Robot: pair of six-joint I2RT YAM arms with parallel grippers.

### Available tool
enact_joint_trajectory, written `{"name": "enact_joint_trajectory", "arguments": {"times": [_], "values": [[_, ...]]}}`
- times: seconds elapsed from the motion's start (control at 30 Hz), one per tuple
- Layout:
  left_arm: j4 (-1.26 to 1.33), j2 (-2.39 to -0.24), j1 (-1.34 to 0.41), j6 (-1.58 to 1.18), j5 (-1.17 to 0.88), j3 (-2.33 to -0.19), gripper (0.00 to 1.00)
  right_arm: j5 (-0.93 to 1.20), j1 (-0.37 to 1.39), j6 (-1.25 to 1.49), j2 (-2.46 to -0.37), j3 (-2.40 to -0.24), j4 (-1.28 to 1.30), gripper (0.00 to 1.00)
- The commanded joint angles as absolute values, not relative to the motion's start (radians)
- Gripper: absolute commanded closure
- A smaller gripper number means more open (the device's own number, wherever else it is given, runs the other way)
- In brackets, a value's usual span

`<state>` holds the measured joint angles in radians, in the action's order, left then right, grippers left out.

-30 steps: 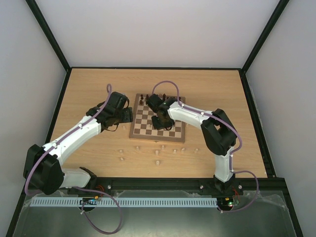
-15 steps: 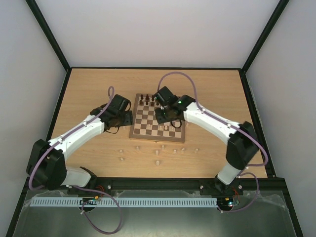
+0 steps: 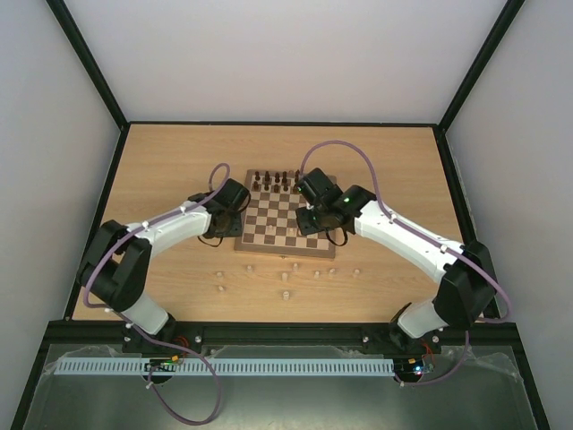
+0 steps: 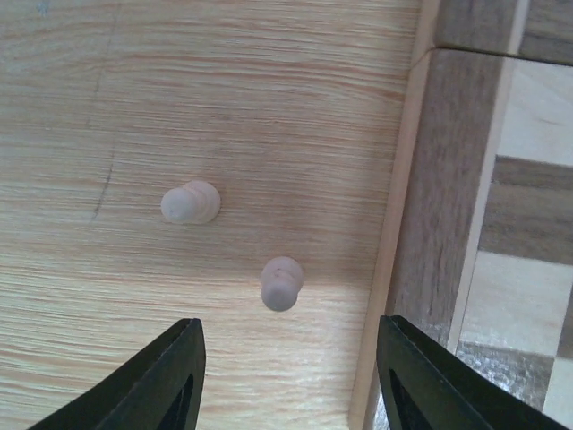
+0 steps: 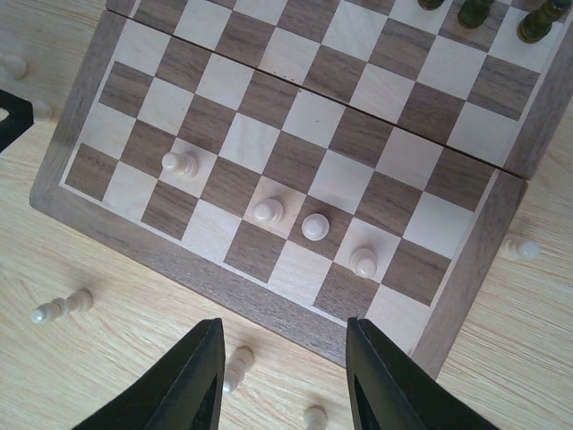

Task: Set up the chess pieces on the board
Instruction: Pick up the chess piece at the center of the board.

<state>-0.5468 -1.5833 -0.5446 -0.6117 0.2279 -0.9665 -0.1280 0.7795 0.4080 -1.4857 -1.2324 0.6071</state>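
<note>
Left fingers (image 4: pixel 183 376) neared board (image 4: pixel 439 197) | both pairs spread, empty | right fingers (image 5: pixel 197 381) above rounded pale-wood pawns (image 5: pixel 267 211)

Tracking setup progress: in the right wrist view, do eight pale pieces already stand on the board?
No, only four pale pieces stand on the board, all in the rows nearest the camera.

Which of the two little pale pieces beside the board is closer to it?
The lower piece, just ahead of the open left fingers. The other piece sits farther from the board's brown frame.
</note>
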Motion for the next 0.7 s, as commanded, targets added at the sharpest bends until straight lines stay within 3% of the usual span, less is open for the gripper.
{"name": "enact_joint_trajectory", "arguments": {"times": [0.0,0.17,0.67], "values": [[-0.569,-1.624,-0.536,-0.597,0.243,-1.015,0.48,-0.144,0.786,0.389,-1.438,-1.208,0.643,0.62],[-0.556,-1.666,-0.525,-0.579,0.220,-1.031,0.59,-0.150,0.785,0.385,-1.434,-1.197,0.643,0.63],[-0.529,-1.719,-0.488,-0.550,0.192,-1.013,0.70,-0.147,0.785,0.382,-1.448,-1.181,0.629,0.63]]}}
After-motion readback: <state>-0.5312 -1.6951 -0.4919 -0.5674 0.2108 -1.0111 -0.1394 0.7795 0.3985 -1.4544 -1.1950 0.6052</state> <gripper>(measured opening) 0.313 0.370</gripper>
